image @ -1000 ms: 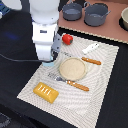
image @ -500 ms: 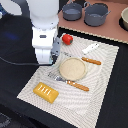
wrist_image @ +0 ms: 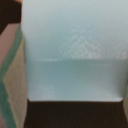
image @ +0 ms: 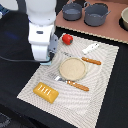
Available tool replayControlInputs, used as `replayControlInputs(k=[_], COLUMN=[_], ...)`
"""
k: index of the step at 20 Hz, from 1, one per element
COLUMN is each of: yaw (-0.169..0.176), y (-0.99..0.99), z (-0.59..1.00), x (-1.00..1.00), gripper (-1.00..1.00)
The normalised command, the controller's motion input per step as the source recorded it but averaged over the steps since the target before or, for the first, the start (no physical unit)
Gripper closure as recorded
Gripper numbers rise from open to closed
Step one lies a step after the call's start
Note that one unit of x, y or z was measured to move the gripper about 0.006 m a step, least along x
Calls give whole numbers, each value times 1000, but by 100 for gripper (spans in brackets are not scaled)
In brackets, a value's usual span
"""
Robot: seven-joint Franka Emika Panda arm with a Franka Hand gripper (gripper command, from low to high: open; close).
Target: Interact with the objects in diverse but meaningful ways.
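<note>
Pale-blue box [wrist_image: 75,50] fills the wrist view: smooth, likely light and hollow; best gripped across flat sides. Jaws' state cannot be told.

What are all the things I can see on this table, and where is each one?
Placemat: one, pale striped, under the small items.
Plate: one, tan, mat centre.
Cutlery: two orange-handled pieces, on either side of the plate.
Fruit: one, red, mat's far edge.
White piece: one, far side of mat.
Ridged block: one, yellow-orange, near corner.
Pots: two, grey, brown board behind.
Pale-blue surface: fills wrist view.
Robot arm: one, white, exterior view's left; gripper hidden.
</note>
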Motion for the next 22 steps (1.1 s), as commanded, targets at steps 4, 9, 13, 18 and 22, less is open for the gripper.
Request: replayControlInputs(k=[4, 9, 13, 18, 22], yaw=[-13, -13, 0, -28, -76], y=[-44, -229, -211, -135, -222], z=[-175, -257, 246, 814, 950], x=[-998, -778, -279, -265, 99], gripper=[100, 100, -100, -100, -100])
